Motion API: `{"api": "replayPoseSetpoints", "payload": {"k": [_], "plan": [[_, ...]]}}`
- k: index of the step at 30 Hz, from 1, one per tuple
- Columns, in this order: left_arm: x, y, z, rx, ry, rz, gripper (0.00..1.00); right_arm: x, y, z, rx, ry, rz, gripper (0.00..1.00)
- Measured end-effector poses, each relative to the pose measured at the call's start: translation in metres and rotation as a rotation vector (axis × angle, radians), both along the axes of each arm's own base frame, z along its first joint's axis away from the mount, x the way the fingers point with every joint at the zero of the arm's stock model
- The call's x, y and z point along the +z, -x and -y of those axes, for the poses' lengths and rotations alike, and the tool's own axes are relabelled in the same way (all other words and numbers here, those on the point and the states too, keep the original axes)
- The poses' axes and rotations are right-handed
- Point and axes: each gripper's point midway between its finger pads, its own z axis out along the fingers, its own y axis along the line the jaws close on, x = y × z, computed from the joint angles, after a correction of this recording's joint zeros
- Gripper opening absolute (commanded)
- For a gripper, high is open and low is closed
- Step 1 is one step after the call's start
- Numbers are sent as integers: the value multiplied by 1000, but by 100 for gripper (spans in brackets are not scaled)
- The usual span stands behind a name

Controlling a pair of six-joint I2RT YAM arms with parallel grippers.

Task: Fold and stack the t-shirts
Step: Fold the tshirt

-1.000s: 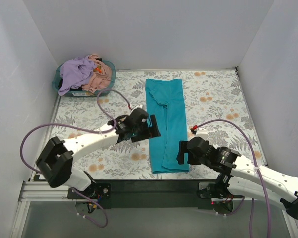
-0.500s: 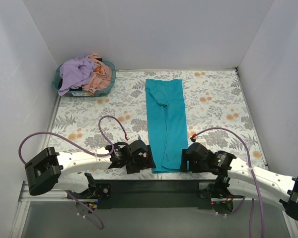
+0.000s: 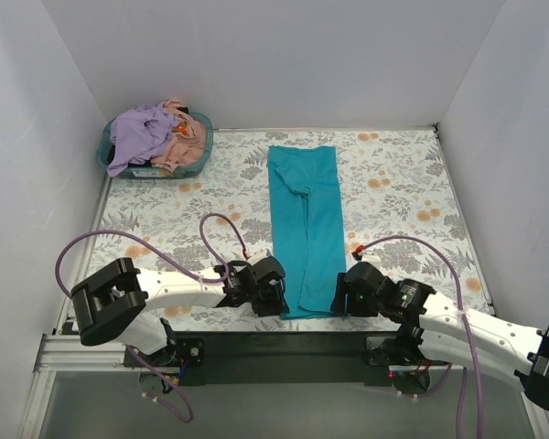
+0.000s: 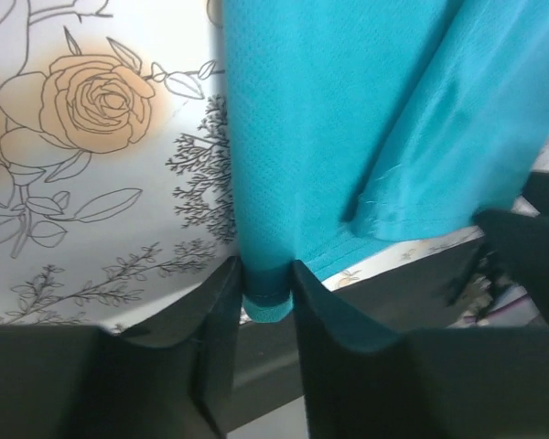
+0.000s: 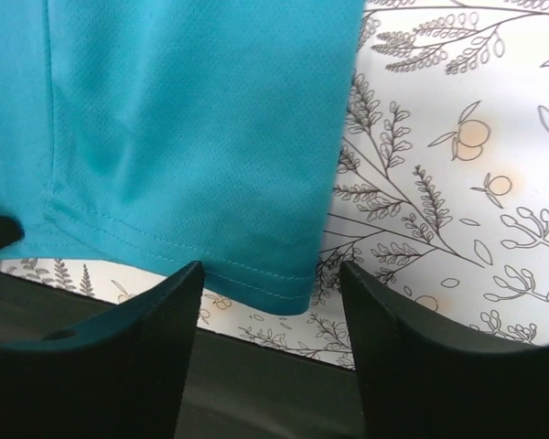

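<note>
A teal-blue t-shirt (image 3: 306, 224) lies folded into a long strip down the middle of the floral cloth. My left gripper (image 3: 281, 297) sits at the strip's near-left corner, and in the left wrist view its jaws are shut on that hem corner of the teal-blue t-shirt (image 4: 284, 137), which is bunched between the fingertips (image 4: 221, 293). My right gripper (image 3: 337, 294) is at the near-right corner. In the right wrist view its fingers (image 5: 178, 302) stand apart, straddling the teal hem (image 5: 192, 146) without pinching it. A lavender t-shirt (image 3: 142, 135) and a peach-pink t-shirt (image 3: 185, 146) lie heaped in the basket.
The teal plastic basket (image 3: 104, 155) stands at the far left corner. White walls close in the table on three sides. The table's black front rail (image 3: 284, 343) runs just on the near side of both grippers. Purple cables (image 3: 215, 224) loop above the left arm.
Both arms have come down to the near hem of the teal shirt. The left jaws have closed on its near-left corner. The right jaws have narrowed around the near-right corner.
</note>
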Motion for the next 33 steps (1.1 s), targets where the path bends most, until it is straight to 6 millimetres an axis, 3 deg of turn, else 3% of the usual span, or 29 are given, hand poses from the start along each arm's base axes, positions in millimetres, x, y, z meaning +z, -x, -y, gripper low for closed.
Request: {"api": "replayPoseSetpoints", "payload": {"k": [2,5,6,12,21,33], "plan": [[-5,2,-2,-3,-12,-6,21,-3,0,2,-12,1,-4,66],[-7,4,-3,3,-12,-14,2,-4,0,3,-23,-5,-6,56],[-8,5,-3,2,-13,-15,0,-5,-1,3,-26,-8,-5,45],[-8,6,-3,21,-3,-24,0,-9,4,3,-30,-26,-22,1],[-8,9,-15,48,-25,-25,0,-8,12,13,-44,-16,-48,1],[1,14,-19,14,-7,-7,0,-1,21,8,3,-55,-70,1]]}}
